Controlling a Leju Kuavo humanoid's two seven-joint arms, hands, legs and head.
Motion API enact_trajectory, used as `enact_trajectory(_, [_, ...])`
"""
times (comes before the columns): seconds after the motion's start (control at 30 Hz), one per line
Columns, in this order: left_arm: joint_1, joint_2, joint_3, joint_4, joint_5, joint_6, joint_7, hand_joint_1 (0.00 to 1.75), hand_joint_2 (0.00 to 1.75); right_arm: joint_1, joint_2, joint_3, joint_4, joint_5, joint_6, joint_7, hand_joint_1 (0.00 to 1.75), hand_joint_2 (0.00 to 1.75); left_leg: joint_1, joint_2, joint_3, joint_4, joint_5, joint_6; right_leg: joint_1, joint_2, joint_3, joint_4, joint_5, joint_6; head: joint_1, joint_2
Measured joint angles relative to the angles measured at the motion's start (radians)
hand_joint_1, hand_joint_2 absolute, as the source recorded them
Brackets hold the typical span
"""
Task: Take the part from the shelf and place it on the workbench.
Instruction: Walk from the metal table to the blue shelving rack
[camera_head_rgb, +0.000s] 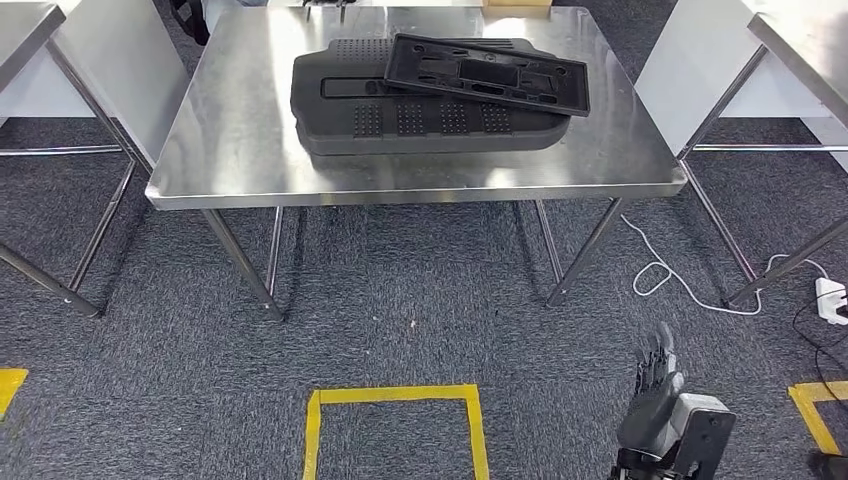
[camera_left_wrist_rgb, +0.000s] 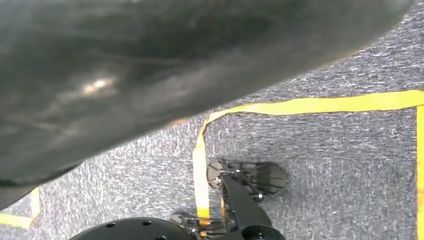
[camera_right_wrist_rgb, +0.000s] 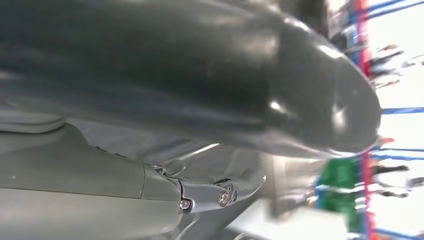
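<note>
The right robot hand (camera_head_rgb: 655, 395) hangs low over the carpet, nearest the camera, fingers loosely straight and holding nothing in the head view. The right wrist view is crowded by a dark glossy shape, so the grasp cannot be confirmed from there. Whether the left robot hand is released or clenched cannot be told: its wrist view gives only a dark blurred mass over the carpet.

The flat black frame part (camera_head_rgb: 488, 72) lies on top of a larger black moulded panel (camera_head_rgb: 420, 105), tilted across its far right portion. Both rest on the steel surface (camera_head_rgb: 220, 150), roughly in its middle, well back from every edge. Judging by this, the part has reached the workbench and the placing step looks done, with the arm lowered clear.

Bare steel remains on all sides of the stack, widest toward the left. In front, yellow floor tape (camera_head_rgb: 395, 400) marks a square on the grey carpet. A white cable (camera_head_rgb: 680, 285) trails near the right legs, and neighbouring tables stand well apart on both sides.
</note>
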Motion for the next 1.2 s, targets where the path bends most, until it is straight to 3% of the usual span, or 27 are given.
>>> enact_trajectory(0.07, [0.000, -0.002, 0.000, 0.000, -0.010, 0.000, 0.002, 0.00, 0.00, -0.024, 0.001, -0.035, 0.104, 0.023, 0.000, 0.008, 0.00, 0.00, 0.003, 0.001, 0.001, -0.013, 0.026, -0.016, 0.008, 0.000, 0.025, -0.058, -0.011, -0.018, 0.000, 0.000])
enact_trajectory(0.13, [0.000, -0.002, 0.000, 0.000, -0.020, 0.000, 0.003, 0.00, 0.00, -0.057, 0.002, -0.074, 0.236, 0.046, 0.000, 0.004, 0.00, 0.00, 0.007, 0.002, -0.002, -0.023, 0.031, -0.028, 0.004, -0.001, 0.006, -0.062, 0.015, -0.033, 0.002, 0.000])
enact_trajectory(0.17, [0.001, -0.002, -0.001, 0.001, -0.026, 0.000, 0.004, 0.00, 0.00, -0.079, 0.001, -0.095, 0.317, 0.059, 0.000, -0.005, 0.00, 0.00, 0.008, 0.001, -0.008, -0.009, 0.004, -0.031, 0.001, -0.001, -0.005, -0.066, 0.031, -0.042, 0.001, 0.000])
enact_trajectory(0.2, [0.001, -0.001, -0.002, 0.001, -0.031, 0.000, 0.005, 0.00, 0.00, -0.102, 0.000, -0.117, 0.400, 0.071, 0.000, -0.020, 0.00, 0.00, 0.008, -0.001, -0.019, 0.027, -0.044, -0.033, -0.003, -0.002, -0.018, -0.069, 0.046, -0.049, -0.002, 0.000])
enact_trajectory(0.27, [0.001, -0.001, -0.003, 0.001, -0.040, 0.000, 0.007, 0.00, 0.00, -0.145, -0.003, -0.162, 0.572, 0.089, 0.002, -0.056, 0.00, 0.00, 0.009, -0.003, -0.043, 0.152, -0.150, -0.038, -0.002, -0.005, -0.045, -0.068, 0.071, -0.057, -0.007, 0.000])
enact_trajectory(0.3, [0.001, -0.001, -0.004, 0.002, -0.043, 0.000, 0.008, 0.00, 0.00, -0.162, -0.005, -0.182, 0.646, 0.093, 0.004, -0.072, 0.00, 0.00, 0.009, -0.003, -0.049, 0.214, -0.175, -0.042, -0.001, -0.006, -0.057, -0.066, 0.082, -0.057, -0.008, 0.000])
enact_trajectory(0.33, [0.001, -0.001, -0.004, 0.002, -0.045, 0.000, 0.008, 0.00, 0.00, -0.176, -0.007, -0.200, 0.711, 0.096, 0.007, -0.085, 0.00, 0.00, 0.009, -0.003, -0.044, 0.254, -0.175, -0.044, -0.001, -0.008, -0.071, -0.063, 0.093, -0.055, -0.009, 0.000])
enact_trajectory(0.37, [0.001, -0.001, -0.004, 0.002, -0.045, 0.000, 0.008, 0.00, 0.00, -0.189, -0.009, -0.215, 0.767, 0.098, 0.009, -0.093, 0.00, 0.00, 0.010, -0.003, -0.023, 0.260, -0.155, -0.046, -0.001, -0.009, -0.085, -0.059, 0.102, -0.051, -0.009, 0.000])
enact_trajectory(0.43, [-0.001, 0.000, -0.005, 0.002, -0.048, 0.000, 0.009, 0.00, 0.00, -0.217, -0.013, -0.239, 0.867, 0.108, 0.008, -0.093, 0.00, 0.00, 0.014, -0.003, 0.070, 0.167, -0.122, -0.050, -0.004, -0.009, -0.116, -0.042, 0.116, -0.042, -0.009, 0.000])
enact_trajectory(0.5, [-0.006, 0.000, -0.006, 0.002, -0.055, 0.000, 0.009, 0.00, 0.00, -0.247, -0.021, -0.263, 0.967, 0.129, 0.004, -0.081, 0.00, 0.00, 0.012, -0.007, 0.159, 0.040, -0.141, -0.049, -0.002, -0.009, -0.141, -0.022, 0.125, -0.029, -0.009, 0.000])
enact_trajectory(0.53, [-0.008, -0.001, -0.007, 0.002, -0.059, 0.000, 0.009, 0.00, 0.00, -0.261, -0.026, -0.274, 1.018, 0.141, 0.001, -0.076, 0.00, 0.00, 0.009, -0.009, 0.176, 0.006, -0.156, -0.044, -0.001, -0.010, -0.149, -0.017, 0.131, -0.022, -0.009, 0.000])
enact_trajectory(0.6, [-0.010, -0.002, -0.010, 0.002, -0.066, -0.001, 0.010, 0.00, 0.00, -0.282, -0.036, -0.288, 1.119, 0.170, -0.008, -0.066, 0.00, 0.00, 0.003, -0.009, 0.168, -0.008, -0.152, -0.024, 0.000, -0.010, -0.159, -0.016, 0.146, -0.008, -0.008, 0.000])
enact_trajectory(0.67, [-0.012, -0.002, -0.013, 0.002, -0.072, -0.001, 0.012, 0.00, 0.00, -0.292, -0.044, -0.294, 1.208, 0.199, -0.018, -0.042, 0.00, 0.00, 0.003, -0.006, 0.142, -0.012, -0.131, 0.003, -0.002, -0.007, -0.179, 0.002, 0.128, -0.005, -0.007, 0.000])
enact_trajectory(0.73, [-0.014, -0.001, -0.016, 0.002, -0.076, -0.001, 0.013, 0.00, 0.00, -0.295, -0.047, -0.295, 1.278, 0.220, -0.027, -0.018, 0.00, 0.00, 0.003, -0.004, 0.113, -0.014, -0.106, 0.020, -0.003, -0.003, -0.216, 0.089, 0.051, -0.016, -0.005, 0.000])
enact_trajectory(0.8, [-0.014, -0.001, -0.019, 0.002, -0.076, -0.001, 0.013, 0.00, 0.00, -0.301, -0.050, -0.295, 1.329, 0.228, -0.032, -0.007, 0.00, 0.00, 0.002, -0.002, 0.083, -0.014, -0.080, 0.022, -0.004, -0.002, -0.248, 0.219, -0.026, -0.020, -0.003, 0.000])
enact_trajectory(0.83, [-0.014, -0.001, -0.019, 0.002, -0.077, -0.001, 0.013, 0.00, 0.00, -0.304, -0.051, -0.295, 1.351, 0.232, -0.035, -0.001, 0.00, 0.00, 0.001, 0.000, 0.068, -0.013, -0.067, 0.021, -0.004, -0.002, -0.248, 0.262, -0.041, -0.015, -0.003, 0.000])
enact_trajectory(0.87, [-0.014, -0.002, -0.019, 0.002, -0.077, -0.001, 0.013, 0.00, 0.00, -0.308, -0.052, -0.295, 1.369, 0.237, -0.039, 0.008, 0.00, 0.00, 0.001, 0.001, 0.052, -0.013, -0.056, 0.020, -0.004, -0.002, -0.230, 0.269, -0.037, -0.006, -0.003, 0.000])
enact_trajectory(0.9, [-0.014, -0.002, -0.019, 0.002, -0.077, 0.000, 0.013, 0.00, 0.00, -0.311, -0.052, -0.295, 1.384, 0.244, -0.045, 0.017, 0.00, 0.00, 0.002, 0.002, 0.038, -0.012, -0.044, 0.017, -0.004, -0.001, -0.192, 0.236, -0.019, 0.004, -0.003, 0.000])
enact_trajectory(0.93, [-0.014, -0.003, -0.019, 0.002, -0.076, 0.000, 0.013, 0.00, 0.00, -0.314, -0.052, -0.295, 1.397, 0.252, -0.054, 0.026, 0.00, 0.00, 0.002, 0.002, 0.026, -0.012, -0.032, 0.014, -0.004, -0.001, -0.136, 0.170, -0.001, 0.011, -0.003, 0.000])
enact_trajectory(0.97, [-0.014, -0.004, -0.019, 0.002, -0.076, 0.000, 0.013, 0.00, 0.00, -0.317, -0.052, -0.295, 1.406, 0.261, -0.065, 0.035, 0.00, 0.00, 0.001, 0.002, 0.015, -0.012, -0.021, 0.009, -0.003, -0.001, -0.075, 0.086, 0.004, 0.011, -0.003, 0.000])
enact_trajectory(1.0, [-0.014, -0.004, -0.019, 0.002, -0.076, 0.001, 0.012, 0.00, 0.00, -0.321, -0.051, -0.294, 1.414, 0.272, -0.077, 0.045, 0.00, 0.00, 0.000, 0.003, 0.009, -0.014, -0.009, 0.003, -0.001, 0.000, -0.023, 0.013, 0.005, 0.007, -0.005, 0.000])
enact_trajectory(1.03, [-0.014, -0.005, -0.019, 0.002, -0.075, 0.002, 0.012, 0.00, 0.00, -0.324, -0.050, -0.293, 1.422, 0.283, -0.092, 0.058, 0.00, 0.00, 0.000, 0.003, 0.007, -0.016, 0.002, -0.003, 0.002, 0.001, 0.008, -0.038, 0.000, 0.000, -0.006, 0.000])
enact_trajectory(1.07, [-0.014, -0.005, -0.019, 0.002, -0.074, 0.003, 0.011, 0.00, 0.00, -0.327, -0.049, -0.291, 1.430, 0.297, -0.106, 0.075, 0.00, 0.00, 0.000, 0.003, 0.007, -0.022, 0.013, -0.010, 0.006, 0.002, 0.017, -0.062, -0.005, -0.007, -0.007, 0.000])
enact_trajectory(1.13, [-0.014, -0.005, -0.019, 0.002, -0.073, 0.004, 0.010, 0.00, 0.00, -0.329, -0.045, -0.282, 1.448, 0.332, -0.134, 0.116, 0.00, 0.00, 0.003, 0.002, 0.007, -0.034, 0.031, -0.023, 0.003, 0.002, 0.002, -0.069, 0.012, -0.021, -0.006, 0.000])
enact_trajectory(1.17, [-0.013, -0.005, -0.019, 0.002, -0.072, 0.005, 0.010, 0.00, 0.00, -0.330, -0.043, -0.275, 1.455, 0.351, -0.146, 0.136, 0.00, 0.00, 0.003, 0.000, 0.000, -0.030, 0.020, -0.029, 0.000, 0.001, -0.005, -0.072, 0.023, -0.030, -0.007, 0.000])
enact_trajectory(1.2, [-0.012, -0.005, -0.019, 0.002, -0.072, 0.006, 0.011, 0.00, 0.00, -0.330, -0.042, -0.266, 1.461, 0.375, -0.156, 0.157, 0.00, 0.00, 0.002, -0.002, -0.010, -0.004, -0.015, -0.033, -0.005, -0.001, -0.012, -0.076, 0.037, -0.040, -0.009, 0.000])
